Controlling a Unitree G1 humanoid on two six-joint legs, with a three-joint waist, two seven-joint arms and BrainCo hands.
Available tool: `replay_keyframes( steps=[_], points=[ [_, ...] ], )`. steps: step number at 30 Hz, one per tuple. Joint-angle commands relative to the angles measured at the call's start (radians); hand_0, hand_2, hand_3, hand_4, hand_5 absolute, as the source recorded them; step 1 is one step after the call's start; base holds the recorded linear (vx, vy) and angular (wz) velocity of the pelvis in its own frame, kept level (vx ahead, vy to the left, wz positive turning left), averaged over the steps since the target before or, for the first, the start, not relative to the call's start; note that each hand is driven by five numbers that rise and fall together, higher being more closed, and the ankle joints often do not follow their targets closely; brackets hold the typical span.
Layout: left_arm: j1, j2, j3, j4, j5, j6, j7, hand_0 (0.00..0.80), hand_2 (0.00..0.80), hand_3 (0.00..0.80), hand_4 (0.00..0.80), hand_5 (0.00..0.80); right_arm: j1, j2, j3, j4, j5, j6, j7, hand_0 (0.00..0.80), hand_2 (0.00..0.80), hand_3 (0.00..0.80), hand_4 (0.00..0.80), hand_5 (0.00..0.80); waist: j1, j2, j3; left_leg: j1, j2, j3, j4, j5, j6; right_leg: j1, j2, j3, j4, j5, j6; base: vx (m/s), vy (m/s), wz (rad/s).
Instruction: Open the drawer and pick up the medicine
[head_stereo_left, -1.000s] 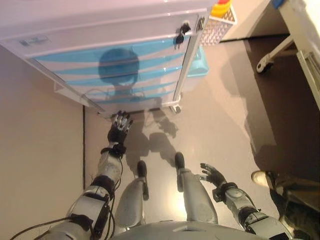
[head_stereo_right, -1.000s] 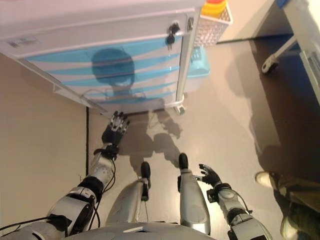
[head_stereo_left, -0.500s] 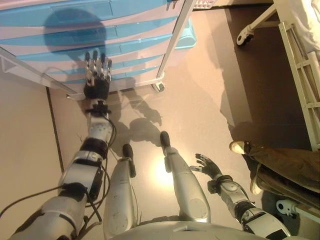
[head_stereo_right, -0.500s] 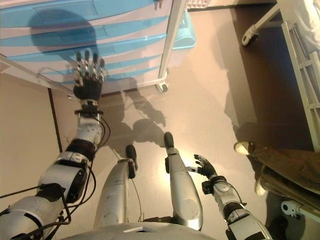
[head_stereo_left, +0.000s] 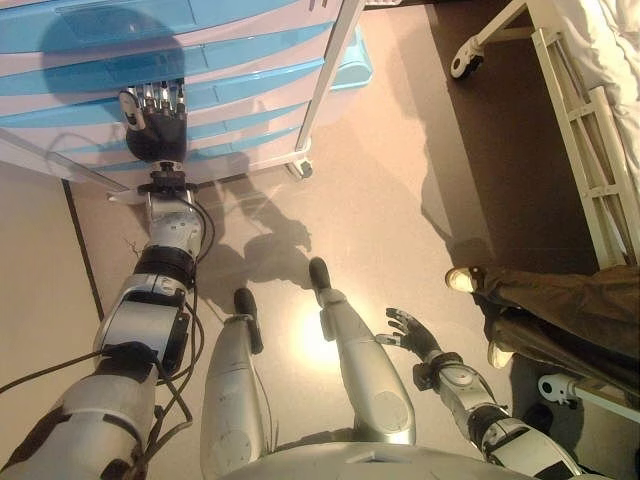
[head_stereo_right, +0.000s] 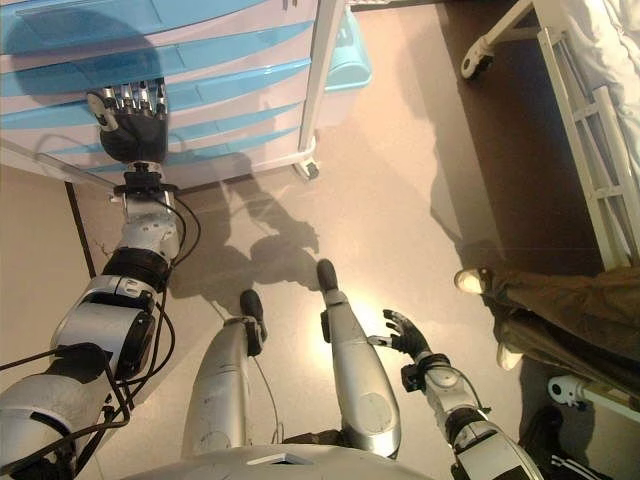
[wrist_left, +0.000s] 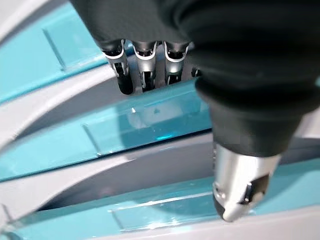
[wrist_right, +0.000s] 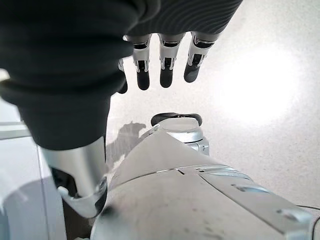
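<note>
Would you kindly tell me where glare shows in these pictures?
Left eye view: a bright patch on the floor just ahead of the robot. Right wrist view: a wide white glare on the floor. Left wrist view: small glints on the blue drawer front.

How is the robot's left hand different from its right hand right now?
The left robot hand is stretched up against the blue drawers of the cart; the right robot hand hangs low over the floor, near nothing. The left arm reaches far forward; the right stays beside the body. Both have fingers open and hold nothing.
</note>
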Motion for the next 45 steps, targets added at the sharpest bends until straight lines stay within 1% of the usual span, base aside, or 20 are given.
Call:
replay_keyframes(
  steps=[1,5,7,16,25,30,35,38,42,45],
  points=[
    [-0.173,0.103,0.021,-0.013,0.019,-0.026,-0.05,0.0,0.0,0.0,0.0,0.0,0.074,-0.009,0.042,-0.018,0.029,-0.031,0.01,0.0,0.0,0.0,0.0,0.0,0.005,0.002,-0.049,-0.015,-0.052,0.032,0.005,-0.038,0.054,0.044,0.009,-0.001,-0.05,0.032,-0.064,0.031,-0.056,0.0],
    [-0.142,0.095,0.011,-0.003,0.076,-0.022,0.032,0.0,0.0,0.0,0.0,0.0,0.075,0.003,0.049,-0.027,0.032,-0.029,0.005,0.0,0.0,0.0,0.0,0.0,0.017,0.0,-0.045,-0.006,-0.059,0.03,0.003,-0.038,0.058,0.066,0.007,-0.003,-0.06,0.033,-0.061,0.032,-0.048,0.02],
    [-0.112,0.091,0.012,0.015,0.12,-0.016,0.096,0.0,0.0,0.0,0.0,0.0,0.075,0.012,0.054,-0.038,0.039,-0.022,-0.002,0.0,0.0,0.0,0.0,0.0,0.025,-0.004,-0.04,-0.003,-0.063,0.028,0.002,-0.038,0.062,0.075,0.006,-0.006,-0.064,0.034,-0.059,0.018,-0.064,0.02],
    [0.001,0.065,0.016,0.083,0.237,0.062,0.203,0.0,0.0,0.0,0.0,0.0,0.077,0.042,0.048,-0.066,0.05,0.004,-0.018,0.0,0.0,0.0,0.0,0.0,0.052,-0.02,-0.02,0.003,-0.073,0.02,0.011,-0.035,0.07,0.114,0.007,-0.019,-0.081,0.04,-0.05,0.016,-0.057,0.03],
    [0.071,0.035,0.055,0.153,0.275,0.106,0.24,0.0,0.0,0.0,0.0,0.0,0.098,0.073,0.039,-0.058,0.046,0.0,-0.01,0.0,0.0,0.0,0.0,0.0,0.067,-0.035,-0.013,0.013,-0.076,0.012,0.044,-0.044,0.075,0.165,0.014,-0.024,-0.097,0.042,-0.045,0.044,-0.046,0.02],
    [0.114,0.022,0.077,0.167,0.294,0.115,0.221,0.0,0.0,0.0,0.0,0.0,0.132,0.088,0.04,-0.06,0.033,0.001,-0.011,0.0,0.0,0.0,0.0,0.0,0.072,-0.043,-0.019,0.027,-0.078,0.009,0.068,-0.052,0.08,0.2,0.016,-0.024,-0.102,0.042,-0.04,0.08,-0.038,-0.02],
    [0.162,0.016,0.096,0.146,0.309,0.132,0.217,0.0,0.0,0.0,0.0,0.0,0.176,0.097,0.039,-0.06,0.015,0.003,-0.009,0.0,0.0,0.0,0.0,0.0,0.079,-0.047,-0.025,0.049,-0.082,0.004,0.089,-0.064,0.085,0.24,0.014,-0.025,-0.104,0.041,-0.031,0.118,-0.033,0.01],
    [0.216,-0.001,0.111,0.125,0.32,0.152,0.222,0.0,0.0,0.0,0.0,0.0,0.219,0.106,0.035,-0.05,-0.009,0.003,-0.011,0.0,0.0,0.0,0.0,0.0,0.087,-0.044,-0.034,0.075,-0.09,-0.001,0.103,-0.072,0.088,0.279,0.01,-0.026,-0.104,0.041,-0.024,0.185,-0.023,0.03],
    [0.308,-0.041,0.123,0.095,0.355,0.159,0.23,0.0,0.0,0.0,0.0,0.0,0.276,0.123,0.033,-0.048,-0.037,0.006,-0.023,0.0,0.0,0.0,0.0,0.0,0.099,-0.041,-0.046,0.124,-0.105,-0.011,0.103,-0.08,0.093,0.326,0.006,-0.026,-0.102,0.043,-0.013,0.221,-0.017,0.04],
    [0.381,-0.074,0.13,0.074,0.38,0.154,0.215,0.0,0.0,0.0,0.0,0.0,0.316,0.133,0.028,-0.048,-0.052,0.013,-0.033,0.0,0.0,0.0,0.0,0.0,0.106,-0.038,-0.058,0.166,-0.115,-0.015,0.092,-0.083,0.096,0.357,0.002,-0.026,-0.1,0.045,-0.006,0.217,0.0,0.08]
  ],
)
